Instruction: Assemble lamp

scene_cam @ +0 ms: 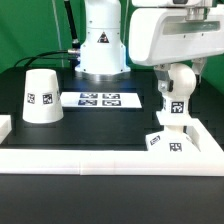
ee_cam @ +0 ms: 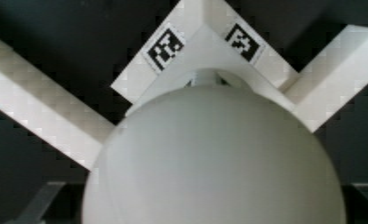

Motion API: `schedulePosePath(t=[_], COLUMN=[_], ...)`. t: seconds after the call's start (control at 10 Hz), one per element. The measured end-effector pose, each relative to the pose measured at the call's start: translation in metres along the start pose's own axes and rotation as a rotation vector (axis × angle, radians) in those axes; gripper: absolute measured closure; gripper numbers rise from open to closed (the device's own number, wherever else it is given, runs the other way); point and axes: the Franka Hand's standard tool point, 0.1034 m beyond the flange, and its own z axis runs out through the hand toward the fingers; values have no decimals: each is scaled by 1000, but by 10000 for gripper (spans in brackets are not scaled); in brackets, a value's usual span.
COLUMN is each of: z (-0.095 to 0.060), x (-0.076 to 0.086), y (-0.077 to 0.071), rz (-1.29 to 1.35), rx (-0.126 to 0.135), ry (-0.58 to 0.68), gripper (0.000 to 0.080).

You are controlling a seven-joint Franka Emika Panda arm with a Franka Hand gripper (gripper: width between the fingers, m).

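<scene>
My gripper (scene_cam: 177, 84) is shut on the white bulb (scene_cam: 175, 103) and holds it upright, right above the small square base (scene_cam: 164, 141). The base sits in the corner of the white rails at the exterior view's right. In the wrist view the bulb (ee_cam: 207, 150) fills the middle between my fingers (ee_cam: 35, 206). Beyond it the base (ee_cam: 202, 45) shows two tags. I cannot tell whether the bulb's lower end touches the base. The cone shade (scene_cam: 40, 97) stands apart on the table at the exterior view's left.
The marker board (scene_cam: 99, 99) lies flat mid-table, in front of the arm's pedestal (scene_cam: 100, 50). Long white rails (scene_cam: 110, 156) run along the front and right side, and meet in a corner hidden under the bulb in the wrist view (ee_cam: 39, 90).
</scene>
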Motion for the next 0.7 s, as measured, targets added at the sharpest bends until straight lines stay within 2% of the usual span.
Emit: schedulePosePath(t=[0.5,0.7], z=[0,0], x=[-1,-2], y=[4,5], rz=[481,598], rx=[1,0], ry=[1,1], gripper=[222,222])
